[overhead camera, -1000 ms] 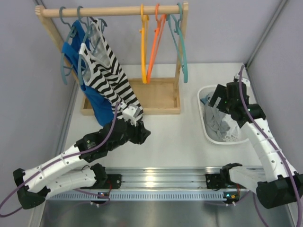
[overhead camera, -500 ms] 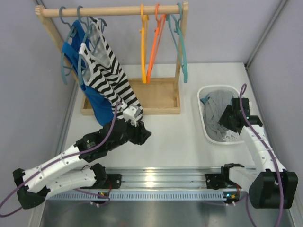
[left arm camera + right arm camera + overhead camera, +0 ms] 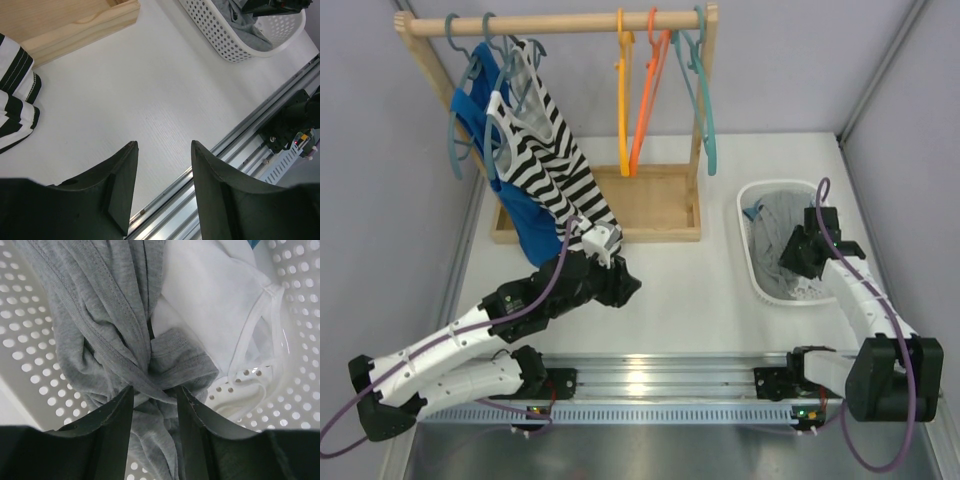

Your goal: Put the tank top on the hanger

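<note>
Right gripper (image 3: pixel 154 396), inside the white perforated plastic basket (image 3: pixel 25 360) at right, is closing on a fold of the plain grey tank top (image 3: pixel 95 310) lying there; left gripper (image 3: pixel 162 150) hovers jaws apart over the white table (image 3: pixel 150 85); yellow-orange plastic hanger (image 3: pixel 624 90) on far wooden rail (image 3: pixel 550 22).

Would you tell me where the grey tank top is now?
In the top view the tank top lies in the white basket on the right of the table, beside a white garment, between the right gripper's still open jaws.

White shells, black joints on left arm (image 3: pixel 450 345) and right arm (image 3: pixel 868 305); purple cable (image 3: pixel 563 255) along each. Matte black tapered fingers (image 3: pixel 120 185) on left end effector (image 3: pixel 163 150), right end effector (image 3: pixel 154 390).
</note>
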### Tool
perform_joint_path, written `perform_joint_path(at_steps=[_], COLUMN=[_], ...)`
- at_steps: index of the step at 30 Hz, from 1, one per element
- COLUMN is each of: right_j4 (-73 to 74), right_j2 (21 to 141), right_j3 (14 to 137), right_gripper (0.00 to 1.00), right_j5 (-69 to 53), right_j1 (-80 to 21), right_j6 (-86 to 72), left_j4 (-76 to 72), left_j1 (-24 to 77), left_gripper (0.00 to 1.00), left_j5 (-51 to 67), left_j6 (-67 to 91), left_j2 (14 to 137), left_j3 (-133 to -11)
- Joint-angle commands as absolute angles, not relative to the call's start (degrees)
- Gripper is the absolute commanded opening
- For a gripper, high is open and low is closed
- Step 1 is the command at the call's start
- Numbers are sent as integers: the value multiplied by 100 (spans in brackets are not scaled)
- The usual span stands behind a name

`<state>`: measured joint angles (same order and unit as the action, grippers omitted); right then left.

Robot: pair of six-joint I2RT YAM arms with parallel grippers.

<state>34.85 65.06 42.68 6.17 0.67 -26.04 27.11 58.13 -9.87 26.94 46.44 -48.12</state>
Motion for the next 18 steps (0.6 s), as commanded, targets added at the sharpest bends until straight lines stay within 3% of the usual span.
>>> perform_joint_path(at_steps=[1,8,13,14,18], right_j4=[3191,3024,2909,2900,2953], right_j2=[6565,6740,6908,6934,6943], right_j3=[4280,4148,4157,4175,4358], right_gripper=[41,41,33,31,0], right_j5=[563,545,562,562,528], right_j1=[132,132,132,132,132], right_j6=[-2470,-2479,-2461,-2461,-2443], left_j4=[2514,2426,2364,2356,2320], left_j1=[5827,5827,5818,5827,5827], left_gripper=[52,52,52,52,52], left_j5=[-932,-914,-897,-896,-896], left_j6=[2707,2681,2681,2672,2681], left_j2=[4693,4843,4913,4913,4922], left_j3=[-4781,-4772,-4755,-4746,-4711])
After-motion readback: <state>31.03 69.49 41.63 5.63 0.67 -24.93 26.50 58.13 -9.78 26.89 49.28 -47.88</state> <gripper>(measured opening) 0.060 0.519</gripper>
